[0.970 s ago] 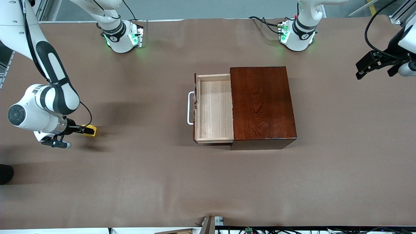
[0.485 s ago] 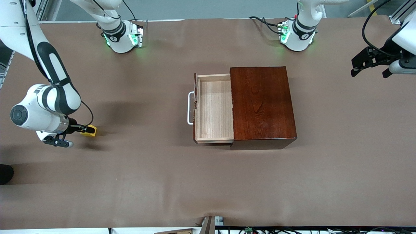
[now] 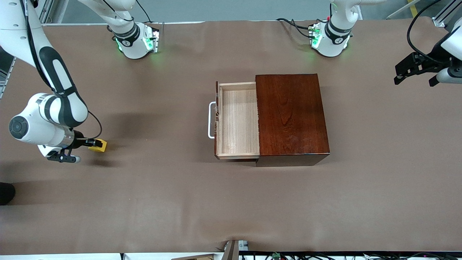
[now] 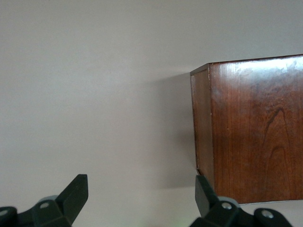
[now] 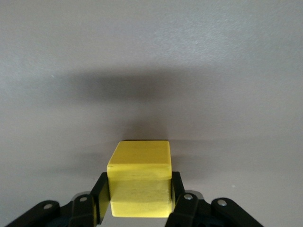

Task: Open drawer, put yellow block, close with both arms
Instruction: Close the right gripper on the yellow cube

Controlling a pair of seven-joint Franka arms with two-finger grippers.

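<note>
The drawer (image 3: 238, 121) stands pulled out of the reddish-brown box (image 3: 290, 115), its pale wood tray empty and its white handle (image 3: 210, 120) toward the right arm's end. The yellow block (image 3: 100, 145) is at table level far toward the right arm's end. My right gripper (image 3: 95, 144) is shut on it; in the right wrist view the block (image 5: 139, 163) sits tight between the fingers of the gripper (image 5: 138, 201). My left gripper (image 3: 414, 80) is open and empty, in the air over the left arm's end of the table. In the left wrist view it (image 4: 140, 194) faces the box's corner (image 4: 255, 127).
The brown table cover (image 3: 162, 195) is bare between the block and the drawer. The two green-lit arm bases (image 3: 137, 41) (image 3: 329, 39) stand along the edge farthest from the front camera. A dark object (image 3: 6, 192) pokes in at the right arm's end.
The left gripper swung a little toward the box and then back out. The right gripper and the yellow block have hardly moved.
</note>
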